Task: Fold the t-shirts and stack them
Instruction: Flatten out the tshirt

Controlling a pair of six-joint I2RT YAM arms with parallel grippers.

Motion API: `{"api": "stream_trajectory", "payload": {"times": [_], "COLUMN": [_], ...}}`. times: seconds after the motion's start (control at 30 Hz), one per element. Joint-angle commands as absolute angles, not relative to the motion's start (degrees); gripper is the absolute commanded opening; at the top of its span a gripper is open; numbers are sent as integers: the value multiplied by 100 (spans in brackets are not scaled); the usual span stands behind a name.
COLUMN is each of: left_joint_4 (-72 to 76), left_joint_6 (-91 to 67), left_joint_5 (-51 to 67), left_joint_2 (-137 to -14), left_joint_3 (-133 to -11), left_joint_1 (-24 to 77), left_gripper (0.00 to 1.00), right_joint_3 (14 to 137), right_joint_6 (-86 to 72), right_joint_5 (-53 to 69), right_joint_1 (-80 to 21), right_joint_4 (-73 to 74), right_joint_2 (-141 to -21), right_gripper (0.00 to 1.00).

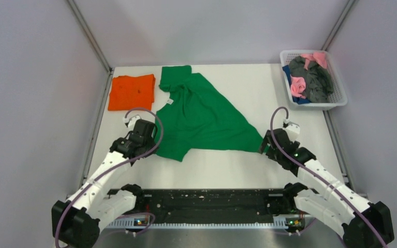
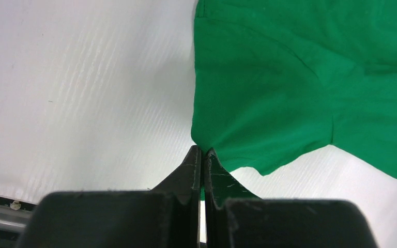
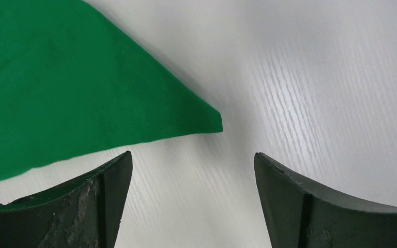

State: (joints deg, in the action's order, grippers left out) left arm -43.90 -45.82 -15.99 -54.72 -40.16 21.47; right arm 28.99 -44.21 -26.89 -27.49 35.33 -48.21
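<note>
The left gripper (image 2: 202, 151) is clamped shut on the near-left hem of the green t-shirt (image 1: 199, 116), which lies spread mid-table, probably for a fold. The right gripper (image 3: 192, 155) gapes wide just short of the opposite corner, holding nothing. The orange t-shirt (image 1: 131, 92) lies folded far left, likely the stack's base.

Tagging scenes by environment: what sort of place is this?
Probably a lab test cell: plain grey panel walls box in a white table, two white robot arms are bolted at its near edge, and a white plastic basket holds clothes.
</note>
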Motion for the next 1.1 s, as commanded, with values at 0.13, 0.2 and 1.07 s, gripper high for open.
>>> {"api": "stream_trajectory", "payload": {"times": [0.13,0.2,1.07], "left_joint_4": [-4429,-4356,-4158], "left_joint_6": [-4710,-4693,-4703], "left_joint_5": [-1730,-1646,-1601], "left_joint_2": [-5178,-5221,-5300], "left_joint_3": [-3894,-3859,-3829], "left_joint_1": [2152,2149,2151], "left_gripper": [0,0,0], "right_joint_3": [2497,2439,2118], "right_joint_6": [-4702,-4728,-4877], "right_joint_5": [-2005,-2028,-2680], "right_joint_1": [-2694,-2690,-2565], "right_joint_4": [3454,3307,1658], "right_joint_2": [-4617,-4693,-5667], "right_gripper": [76,72,54]}}
